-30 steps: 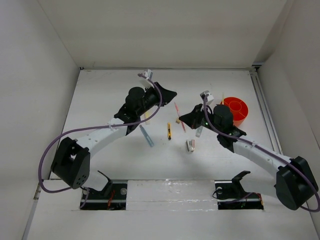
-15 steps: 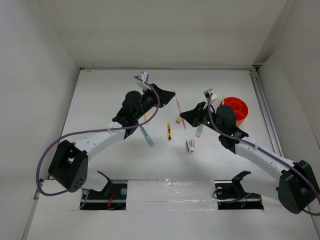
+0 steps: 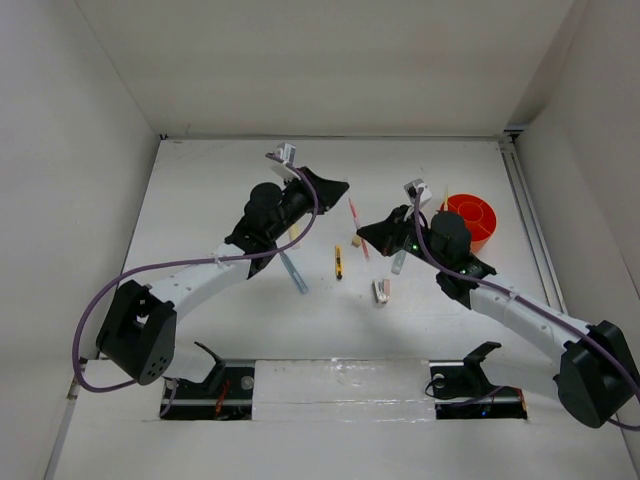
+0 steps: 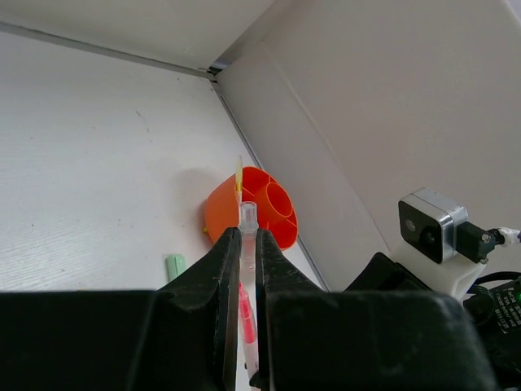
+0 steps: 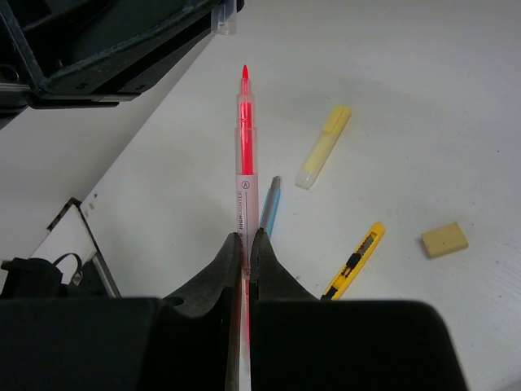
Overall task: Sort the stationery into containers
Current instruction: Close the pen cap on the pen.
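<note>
The right gripper (image 5: 244, 236) was clamped on the slim red felt-tip pen with a clear plastic barrel (image 5: 243, 147). It pinched the clear part, and the red tip jutted well ahead of its fingertips toward the left gripper (image 4: 242, 236). That one's jaws stood drawn to a slit, and they held a clear plastic cap. The pen looked light, stiff and slick, likely to swivel in a pinch, so a mid-barrel hold seemed best. The round orange plastic tub with inner dividers (image 3: 478, 240) sat behind the right wrist.
</note>
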